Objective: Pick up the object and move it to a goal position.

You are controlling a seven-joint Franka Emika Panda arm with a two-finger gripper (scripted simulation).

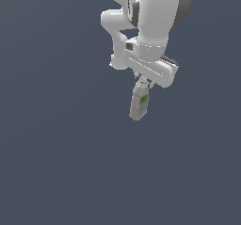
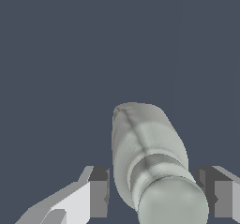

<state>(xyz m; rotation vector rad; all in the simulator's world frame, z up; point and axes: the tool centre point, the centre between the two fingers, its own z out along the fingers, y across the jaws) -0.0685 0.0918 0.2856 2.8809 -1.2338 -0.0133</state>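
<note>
The gripper (image 1: 144, 82) straddles the bottle's (image 1: 139, 105) cap. Its fingers (image 2: 96, 192) stand apart, not touching the bottle.

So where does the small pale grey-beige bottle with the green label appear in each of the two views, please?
Exterior view: the small pale grey-beige bottle hangs just below the white pincer, above picture centre, cap end toward the pincer.
Wrist view: the bottle fills the lower middle, rounded cap nearest the camera, between the two pincer fingers.
Shared landmark: the rounded cap beside the fingers.

Only the bottle (image 1: 139, 104) stands between the tool (image 2: 152, 192) fingers.
</note>
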